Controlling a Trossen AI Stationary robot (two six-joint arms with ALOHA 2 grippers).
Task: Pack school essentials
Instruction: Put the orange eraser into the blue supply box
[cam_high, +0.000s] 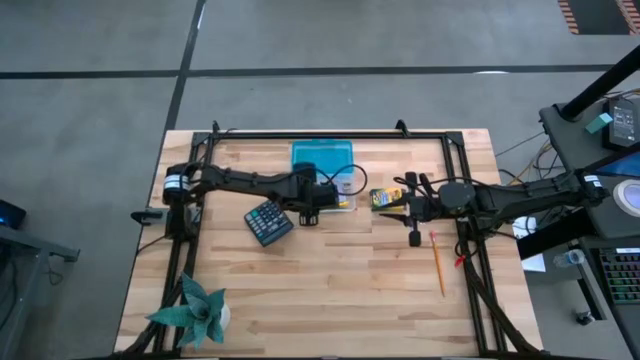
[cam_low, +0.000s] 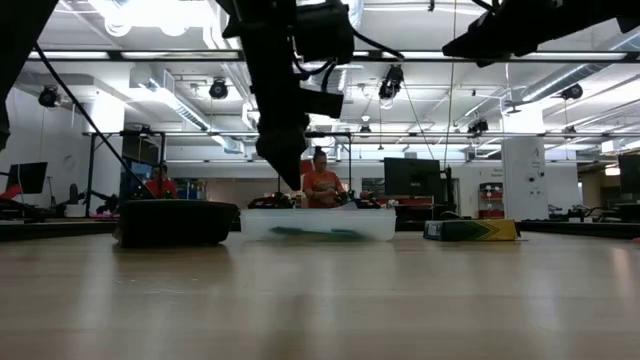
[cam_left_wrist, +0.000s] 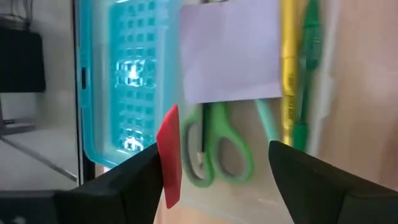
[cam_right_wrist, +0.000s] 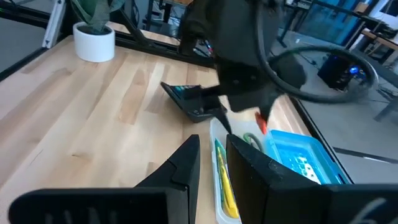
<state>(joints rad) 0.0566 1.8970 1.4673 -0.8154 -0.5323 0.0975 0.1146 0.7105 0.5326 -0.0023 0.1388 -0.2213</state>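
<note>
On the wooden tabletop (cam_high: 330, 290) we see the left end effector (cam_high: 322, 203) hovering at the middle of the far half, just over a clear plastic case (cam_low: 318, 224) that lies beside its open blue lattice lid (cam_high: 322, 156) near the far edge. In the left wrist view its fingers (cam_left_wrist: 124, 186) stand spread, and a flat red-orange eraser (cam_left_wrist: 169, 155) rests against the inner face of one of them while the other finger is well apart from it, so we cannot tell whether it is truly pinched.

Below it, inside the case, we make out a lavender note pad (cam_left_wrist: 230, 51), green-handled scissors (cam_left_wrist: 217, 149), a yellow pencil (cam_left_wrist: 287, 62) and a green pen (cam_left_wrist: 305, 81) lying side by side along one wall.

A dark calculator with teal keys (cam_high: 268, 222) lies on the tabletop just beside the left arm, toward the near side of the case. To the right of the case sits a yellow-green crayon pack (cam_high: 386, 198), with the right end effector (cam_high: 413, 222) close by it; its fingers (cam_right_wrist: 180, 171) are held close together with a narrow gap and nothing between them. An orange pencil (cam_high: 437, 262) lies near the right edge, just nearer to us than that end effector. A green spiky-leaved plant in a white pot (cam_high: 196, 310) stands at the near left corner. In the low view, a person in an orange shirt (cam_low: 322, 184) stands in the room beyond the far edge.
</note>
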